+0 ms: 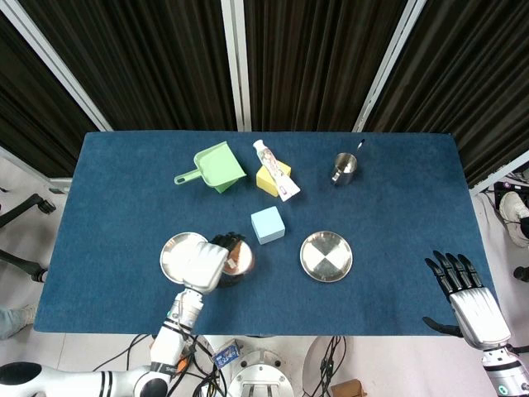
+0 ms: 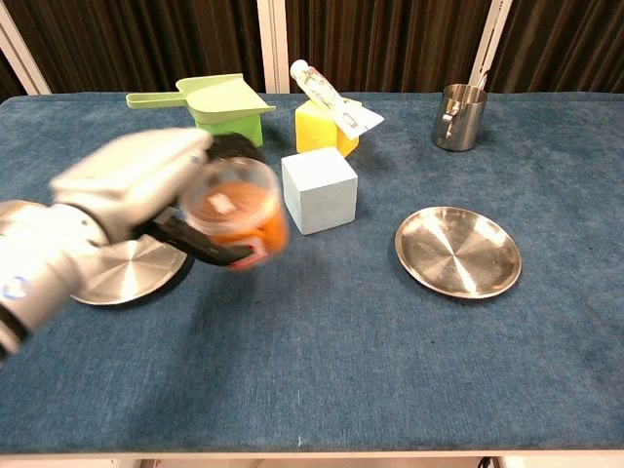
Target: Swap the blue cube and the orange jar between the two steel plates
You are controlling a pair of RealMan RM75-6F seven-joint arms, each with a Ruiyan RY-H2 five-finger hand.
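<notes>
My left hand (image 1: 202,266) (image 2: 146,200) grips the orange jar (image 1: 238,258) (image 2: 234,214) and holds it in the air, between the left steel plate (image 1: 178,252) (image 2: 122,278) and the blue cube (image 1: 268,225) (image 2: 319,189). The jar looks blurred in the chest view. The left plate is bare now. The cube stands on the blue cloth, not on a plate. The right steel plate (image 1: 326,256) (image 2: 457,252) holds nothing. My right hand (image 1: 463,294) hangs open over the table's right front corner, seen only in the head view.
At the back stand a green dustpan (image 1: 216,166) (image 2: 210,100) on a green block, a yellow block (image 1: 271,177) (image 2: 322,129) with a tube (image 1: 275,169) (image 2: 331,97) lying on it, and a steel cup (image 1: 344,169) (image 2: 458,117).
</notes>
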